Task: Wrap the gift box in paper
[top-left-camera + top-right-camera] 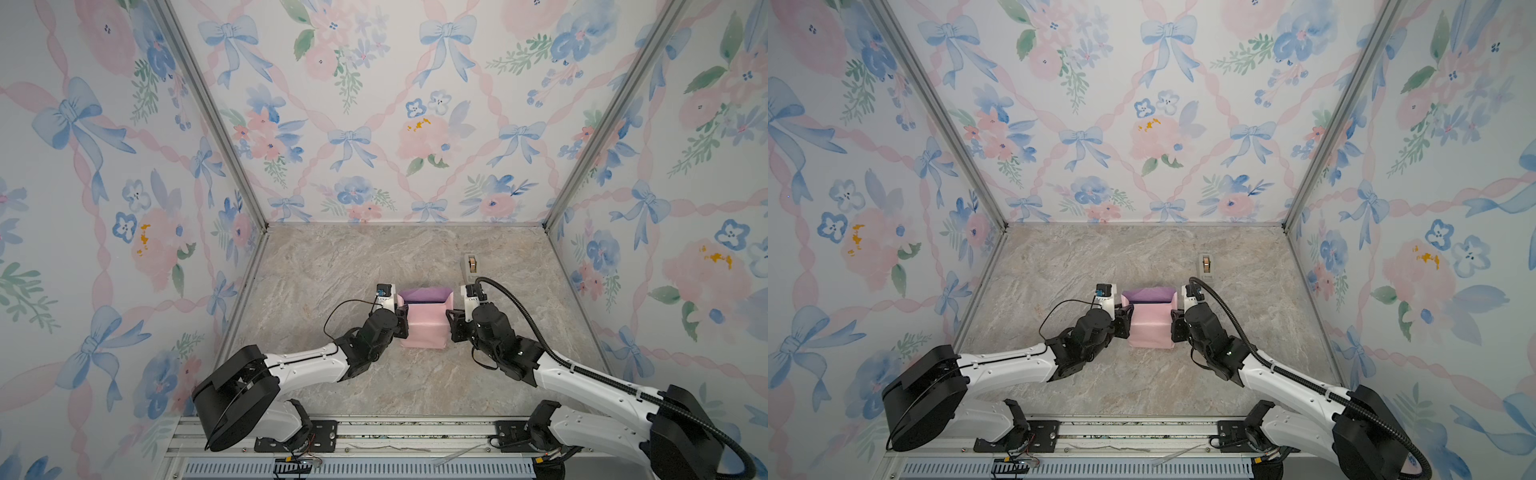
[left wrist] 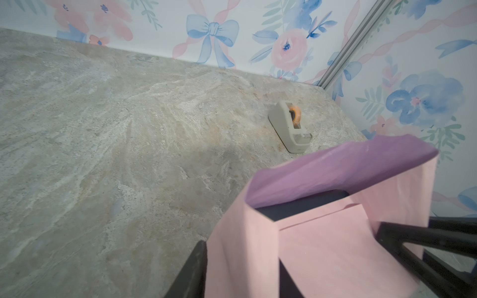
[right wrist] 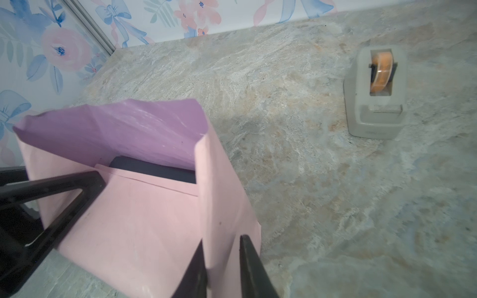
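The gift box is dark and almost wholly covered; only a strip of its top shows in the wrist views. The paper is wrapped round it pale pink side out. Its far end stands up as an open collar showing the lilac face. My left gripper is at the parcel's left side, closing on a raised pink fold. My right gripper is at the right side, closing on the pink fold there. Each wrist view also shows the other gripper's black fingers against the far side.
A beige tape dispenser with an orange roll stands behind the right gripper, towards the back right. The marble tabletop is walled by floral panels on three sides. A metal rail runs along the front edge.
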Controlling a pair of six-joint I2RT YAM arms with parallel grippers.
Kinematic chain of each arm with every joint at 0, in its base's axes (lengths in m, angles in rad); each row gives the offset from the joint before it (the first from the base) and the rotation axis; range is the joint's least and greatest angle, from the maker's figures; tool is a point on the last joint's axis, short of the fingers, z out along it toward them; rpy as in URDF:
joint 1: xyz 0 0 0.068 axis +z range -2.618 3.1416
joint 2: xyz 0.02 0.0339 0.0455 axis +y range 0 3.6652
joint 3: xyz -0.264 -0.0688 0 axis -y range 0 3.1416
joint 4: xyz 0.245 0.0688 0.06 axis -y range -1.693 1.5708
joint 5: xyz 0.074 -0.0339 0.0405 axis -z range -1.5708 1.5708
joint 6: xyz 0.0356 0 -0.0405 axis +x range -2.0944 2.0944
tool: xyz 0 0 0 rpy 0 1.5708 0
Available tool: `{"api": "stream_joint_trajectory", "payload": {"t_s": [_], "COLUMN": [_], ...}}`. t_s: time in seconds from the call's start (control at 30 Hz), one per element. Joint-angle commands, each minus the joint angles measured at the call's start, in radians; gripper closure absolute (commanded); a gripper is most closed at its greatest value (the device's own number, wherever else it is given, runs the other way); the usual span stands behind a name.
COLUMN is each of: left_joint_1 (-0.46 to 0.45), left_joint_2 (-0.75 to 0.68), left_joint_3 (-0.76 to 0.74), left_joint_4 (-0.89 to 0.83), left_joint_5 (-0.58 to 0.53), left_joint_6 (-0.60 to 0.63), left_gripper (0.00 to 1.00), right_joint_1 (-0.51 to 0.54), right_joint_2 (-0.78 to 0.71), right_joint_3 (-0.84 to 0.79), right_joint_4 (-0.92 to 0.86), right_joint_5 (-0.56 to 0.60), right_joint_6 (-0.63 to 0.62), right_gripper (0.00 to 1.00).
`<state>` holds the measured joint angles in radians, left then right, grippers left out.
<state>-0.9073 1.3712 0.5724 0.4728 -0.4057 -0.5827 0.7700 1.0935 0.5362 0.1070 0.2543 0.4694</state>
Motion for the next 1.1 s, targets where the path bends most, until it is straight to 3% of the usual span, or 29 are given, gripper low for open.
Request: {"api": "stream_joint_trajectory", "payload": {"t_s": [0.0,0.17,0.3,0.37,0.63,0.77,0.93,1.0,1.07], "left_joint_1": [-0.008,-0.008,-0.011,-0.013,-0.018,-0.018,-0.021,-0.022,-0.022], "left_joint_2": [-0.01,-0.01,-0.013,-0.013,-0.01,-0.012,-0.017,-0.018,-0.017], "left_joint_3": [0.01,0.015,0.013,0.015,0.028,0.024,0.024,0.025,0.024], "left_joint_4": [-0.02,-0.018,-0.018,-0.017,-0.017,-0.018,-0.018,-0.017,-0.018], "left_joint_5": [-0.017,-0.018,-0.025,-0.029,-0.035,-0.035,-0.033,-0.035,-0.036], "left_joint_6": [0.021,0.017,0.012,0.014,0.015,0.015,0.009,0.009,0.01], "left_gripper": [0.64,0.69,0.73,0.75,0.74,0.88,0.98,0.99,0.99], "right_joint_1": [0.014,0.015,0.023,0.027,0.029,0.029,0.035,0.034,0.035], "right_joint_2": [0.019,0.005,-0.018,-0.024,0.025,0.036,0.015,-0.002,-0.03], "right_joint_3": [0.007,0.008,0.013,0.015,0.018,0.016,0.036,0.042,0.04], "right_joint_4": [-0.008,-0.005,0.012,0.02,-0.01,0.015,0.016,0.013,0.015], "right_joint_5": [0.022,0.021,0.01,0.005,0.027,0.013,-0.003,-0.014,-0.038], "right_joint_6": [0.005,0.005,0.005,0.007,0.008,0.011,-0.004,-0.01,-0.018], "right_gripper": [0.81,0.84,0.67,0.66,0.88,0.98,1.0,0.94,0.74]}}
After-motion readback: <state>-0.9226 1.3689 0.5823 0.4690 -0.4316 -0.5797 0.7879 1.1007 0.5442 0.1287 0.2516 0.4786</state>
